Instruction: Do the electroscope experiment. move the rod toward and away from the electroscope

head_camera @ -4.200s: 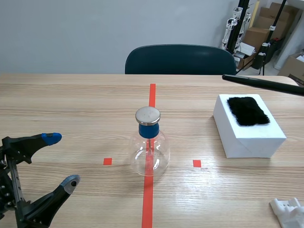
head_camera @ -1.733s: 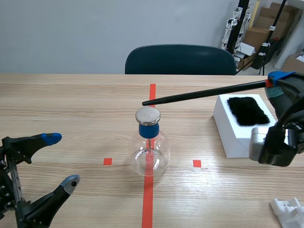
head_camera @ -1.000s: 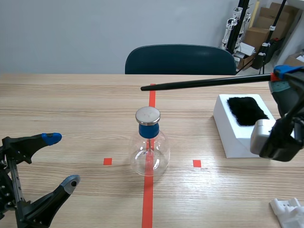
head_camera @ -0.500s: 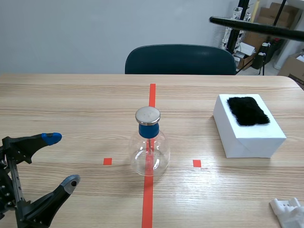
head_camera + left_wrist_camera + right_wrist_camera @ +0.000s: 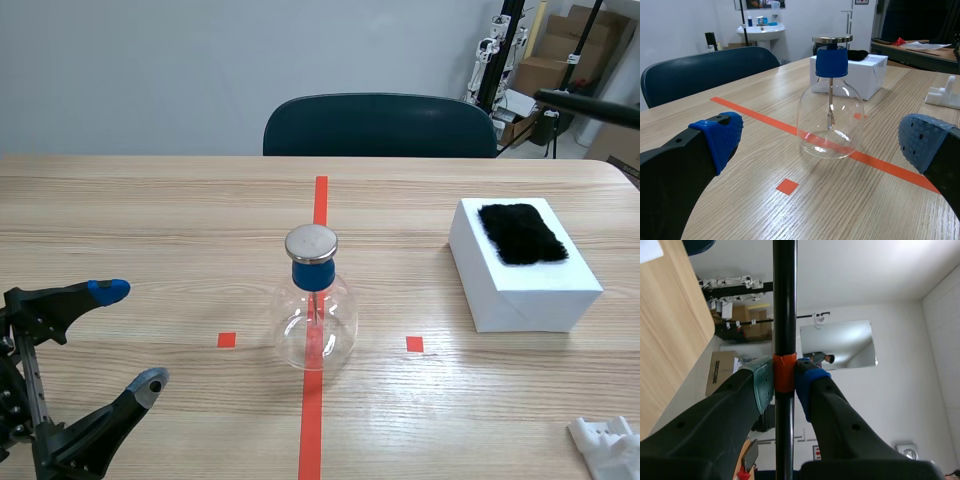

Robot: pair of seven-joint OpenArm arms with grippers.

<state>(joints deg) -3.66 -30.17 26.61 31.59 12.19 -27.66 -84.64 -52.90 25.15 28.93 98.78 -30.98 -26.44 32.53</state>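
The electroscope (image 5: 314, 300) is a clear glass flask with a blue neck and a round metal top plate, standing on the red tape line at the table's middle. In the left wrist view the electroscope (image 5: 830, 100) stands ahead of my open left gripper (image 5: 820, 145), well apart from it. The black rod (image 5: 592, 106) shows only as a tip at the far right, high above the table. My right gripper (image 5: 784, 382) is shut on the rod (image 5: 784, 305) at its orange band. The left gripper (image 5: 125, 335) rests low at the front left.
A white box (image 5: 523, 268) with a black fur patch (image 5: 520, 232) on top sits right of the flask. A white plastic piece (image 5: 608, 445) lies at the front right corner. A dark blue chair (image 5: 380, 125) stands behind the far table edge.
The rod swung from just above the flask's plate upward and to the right, leaving only its tip in view. The right arm left the scene view. The left arm stayed still.
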